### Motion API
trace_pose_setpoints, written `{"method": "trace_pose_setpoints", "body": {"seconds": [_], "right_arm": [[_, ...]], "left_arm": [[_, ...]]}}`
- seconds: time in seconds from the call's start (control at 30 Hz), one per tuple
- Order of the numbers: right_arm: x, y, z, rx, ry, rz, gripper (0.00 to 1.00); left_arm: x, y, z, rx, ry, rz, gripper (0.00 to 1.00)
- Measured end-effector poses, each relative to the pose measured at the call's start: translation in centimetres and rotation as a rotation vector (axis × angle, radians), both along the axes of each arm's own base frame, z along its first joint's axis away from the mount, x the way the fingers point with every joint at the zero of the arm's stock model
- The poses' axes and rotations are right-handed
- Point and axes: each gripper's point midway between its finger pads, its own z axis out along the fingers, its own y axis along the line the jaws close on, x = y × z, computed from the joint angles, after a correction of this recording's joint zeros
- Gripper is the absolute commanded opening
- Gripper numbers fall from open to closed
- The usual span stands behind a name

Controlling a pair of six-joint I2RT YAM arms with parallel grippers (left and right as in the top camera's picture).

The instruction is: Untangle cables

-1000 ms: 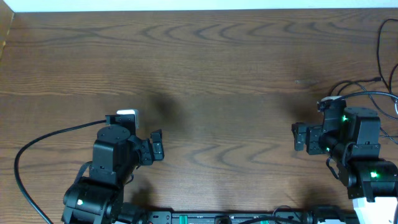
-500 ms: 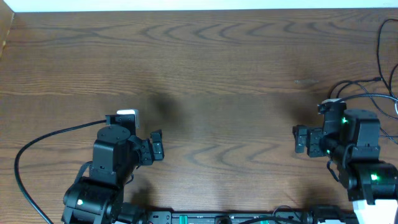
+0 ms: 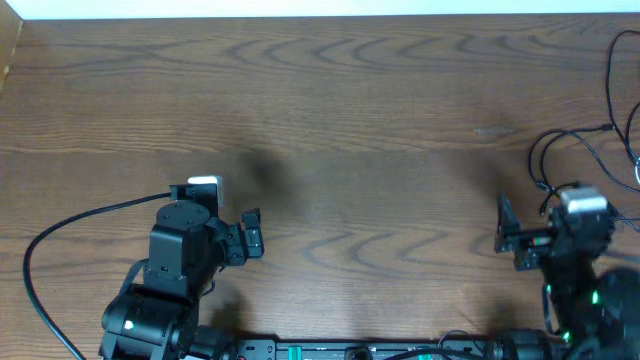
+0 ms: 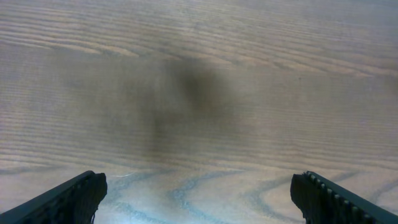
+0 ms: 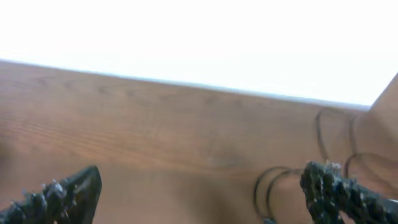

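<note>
Lying in thin dark loops at the far right edge of the tabletop (image 3: 360,90), the cables (image 3: 575,131) sit well apart from the left arm and near the right one. The right wrist view catches a few of their coils (image 5: 273,170) low on its right side, though blur makes it hard to say how many cords there are or whether a white one is among them. The right claw (image 3: 508,238) stands wide open and empty, and it probably sits close to the pile so it can reach in for a first strand. Its fingers frame bare wood and some cable loops in its own view (image 5: 200,174). The left claw (image 3: 252,232) is likewise spread wide with nothing in it, hovering over plain grain (image 4: 199,182), seemingly parked until there is a second strand to hold. The thick black wire (image 3: 60,225) curving off the left arm belongs to the rig. No brand, label or writing is legible; a small white tag (image 3: 205,183) on the left arm shows no text.
</note>
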Motion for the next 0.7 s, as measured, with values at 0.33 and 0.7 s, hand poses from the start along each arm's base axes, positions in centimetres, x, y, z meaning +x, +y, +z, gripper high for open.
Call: {"method": "trace_pose_setpoints", "body": {"seconds": [0.33, 0.7], "right_arm": [[-0.8, -0.2, 1.9, -0.039, -0.392, -0.010, 0.99], [1.4, -0.5, -2.8, -0.044, -0.450, -0.033, 0.99]], "left_arm": [[0.0, 0.0, 0.0, 0.000, 0.001, 0.000, 1.00], [0.0, 0.0, 0.0, 0.002, 0.001, 0.001, 1.00]]}}
